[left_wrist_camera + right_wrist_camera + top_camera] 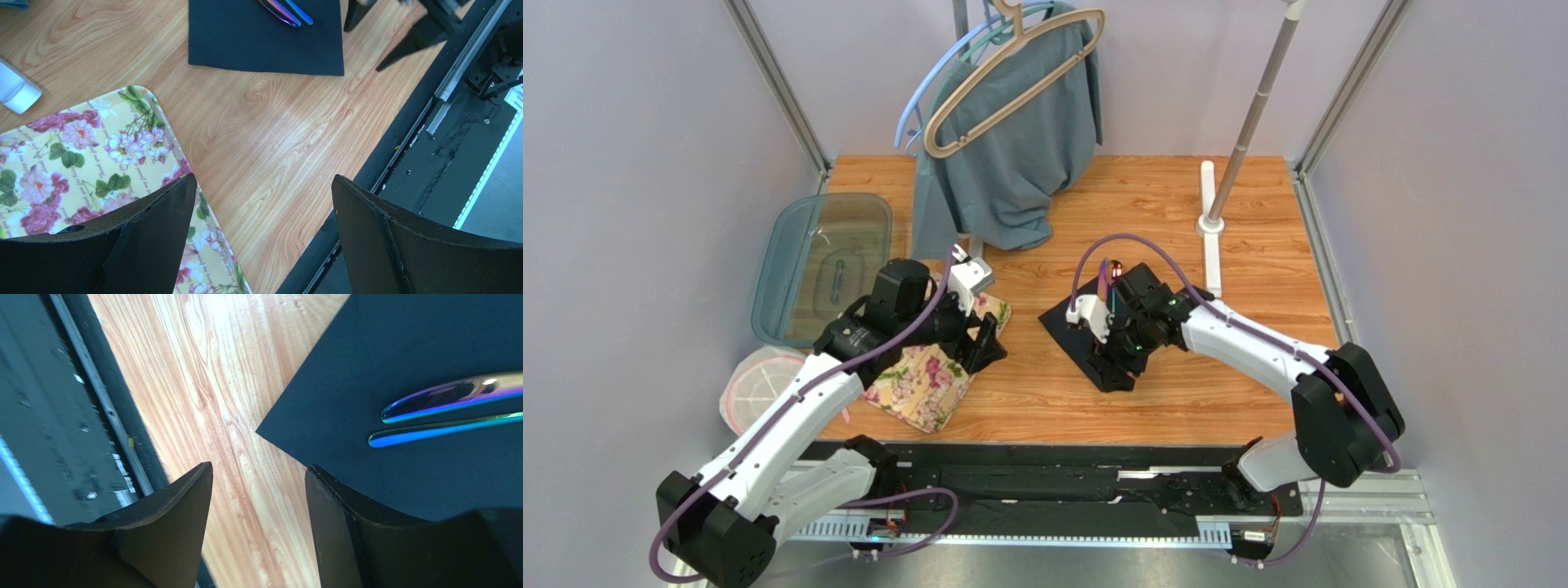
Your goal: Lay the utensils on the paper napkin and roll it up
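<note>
The black paper napkin (1064, 326) lies on the wooden table right of centre. In the left wrist view it (245, 37) carries the ends of two iridescent utensils (286, 11). The right wrist view shows the napkin (399, 355) with two utensil handles (451, 395) lying side by side on it. My right gripper (258, 470) is open and empty, low over bare wood just off the napkin's near corner; in the top view it (1119, 358) covers much of the napkin. My left gripper (264, 184) is open and empty over the right edge of the floral mat (86, 153).
The floral mat (922, 382) lies left of centre. A teal clear container (821, 263) and a flat, round pink-and-white item (756, 386) sit at the left edge. A grey-teal garment (1014, 147) hangs at the back. A white pole stand (1247, 123) is back right. A black rail (1051, 472) runs along the front edge.
</note>
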